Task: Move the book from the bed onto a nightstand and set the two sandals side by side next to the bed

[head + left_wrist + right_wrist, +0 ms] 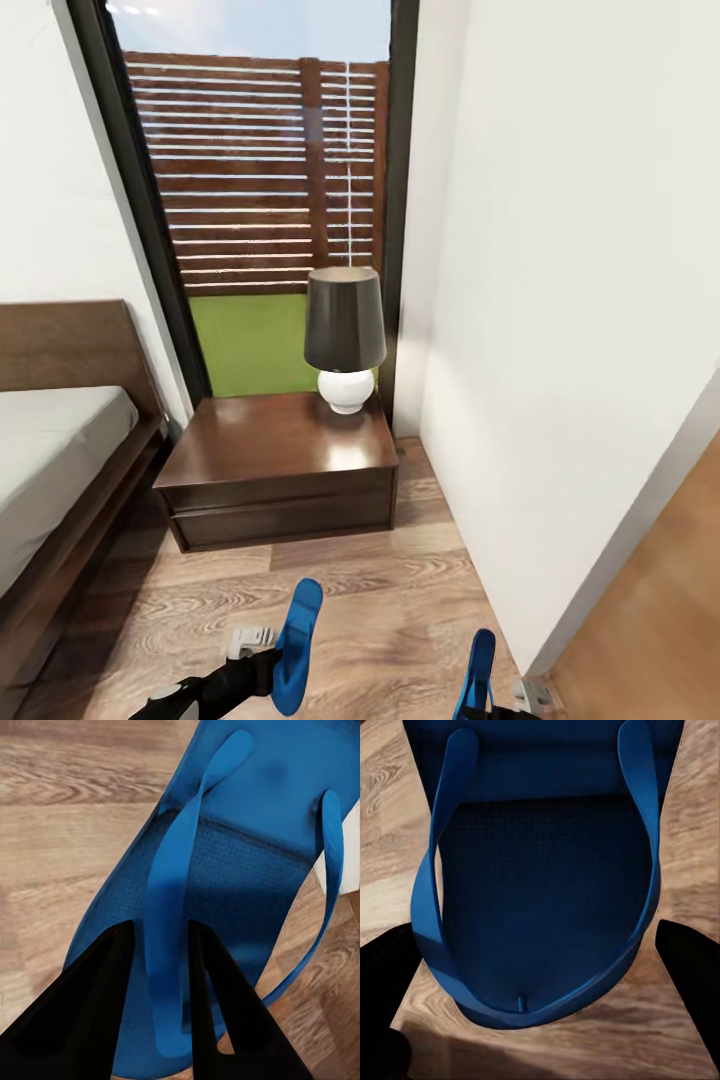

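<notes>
My left gripper (262, 668) is shut on the strap of one blue sandal (298, 640), which hangs on edge above the wood floor. In the left wrist view both black fingers (97, 1012) pinch one of that sandal's (247, 862) side straps. My right gripper (538, 967) is shut on the other sandal (547, 885), its fingers pressing on the sole's two sides. That sandal (481, 672) stands on edge at the bottom of the head view. The bed (50, 450) lies at the left. The nightstand (270, 445) stands beside it, straight ahead. The book is out of view.
A lamp (345, 335) with a dark shade stands on the nightstand's back right corner. A white wall (570, 350) runs close along the right. A tall dark-framed window (260, 170) is behind the nightstand. Bare floor (390, 590) lies between me and the nightstand.
</notes>
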`<state>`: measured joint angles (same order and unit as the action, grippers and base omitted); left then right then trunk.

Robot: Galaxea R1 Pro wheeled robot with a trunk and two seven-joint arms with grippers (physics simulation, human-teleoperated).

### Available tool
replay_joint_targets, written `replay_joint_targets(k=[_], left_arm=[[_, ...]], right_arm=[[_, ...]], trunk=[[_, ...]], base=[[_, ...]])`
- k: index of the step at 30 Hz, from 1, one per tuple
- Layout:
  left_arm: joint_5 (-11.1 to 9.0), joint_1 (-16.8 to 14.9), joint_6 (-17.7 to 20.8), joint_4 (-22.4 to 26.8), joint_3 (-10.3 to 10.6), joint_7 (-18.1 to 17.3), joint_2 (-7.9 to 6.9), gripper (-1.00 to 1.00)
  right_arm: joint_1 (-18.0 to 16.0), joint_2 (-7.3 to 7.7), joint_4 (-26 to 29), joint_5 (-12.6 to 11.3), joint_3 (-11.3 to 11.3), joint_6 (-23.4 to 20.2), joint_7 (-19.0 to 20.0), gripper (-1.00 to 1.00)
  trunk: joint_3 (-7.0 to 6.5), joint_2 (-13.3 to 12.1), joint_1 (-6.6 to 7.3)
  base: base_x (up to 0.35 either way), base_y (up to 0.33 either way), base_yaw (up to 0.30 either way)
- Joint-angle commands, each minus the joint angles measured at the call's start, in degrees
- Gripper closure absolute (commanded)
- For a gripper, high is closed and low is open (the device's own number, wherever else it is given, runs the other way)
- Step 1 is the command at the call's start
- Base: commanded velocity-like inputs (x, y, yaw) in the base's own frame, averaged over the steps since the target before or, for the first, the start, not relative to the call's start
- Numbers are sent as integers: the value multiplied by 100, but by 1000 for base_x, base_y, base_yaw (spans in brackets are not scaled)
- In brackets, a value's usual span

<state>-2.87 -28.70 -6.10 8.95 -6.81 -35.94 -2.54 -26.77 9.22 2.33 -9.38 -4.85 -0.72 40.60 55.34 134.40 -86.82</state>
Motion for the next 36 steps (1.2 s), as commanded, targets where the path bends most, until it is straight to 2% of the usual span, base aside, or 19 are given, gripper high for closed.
replay_joint_targets(k=[1, 7, 16, 31, 36], left_arm=[[-30, -4, -5, -8, -15, -18, -1, 100], [-30, -4, -5, -8, -20, -18, -1, 100], [-31, -4, -5, -8, -22, -18, -1, 100], [-35, -4, -5, -8, -22, -18, -1, 100], [-33, -4, -5, -8, -22, -18, -1, 100]], right_arm=[[-3, 1, -5, 7, -51, -7, 18, 100], [-4, 1, -5, 7, -51, -7, 18, 100], [-4, 1, -5, 7, -51, -7, 18, 100], [-3, 1, -5, 10, -51, -7, 18, 100], [-4, 1, -5, 14, -51, -7, 18, 100]], trunk=[[5, 2, -2], [5, 2, -2], [5, 2, -2], [5, 2, -2], [5, 2, -2]], base=[[311, 0, 0], [269, 0, 38], [24, 0, 227], [142, -103, 20], [23, -12, 218]])
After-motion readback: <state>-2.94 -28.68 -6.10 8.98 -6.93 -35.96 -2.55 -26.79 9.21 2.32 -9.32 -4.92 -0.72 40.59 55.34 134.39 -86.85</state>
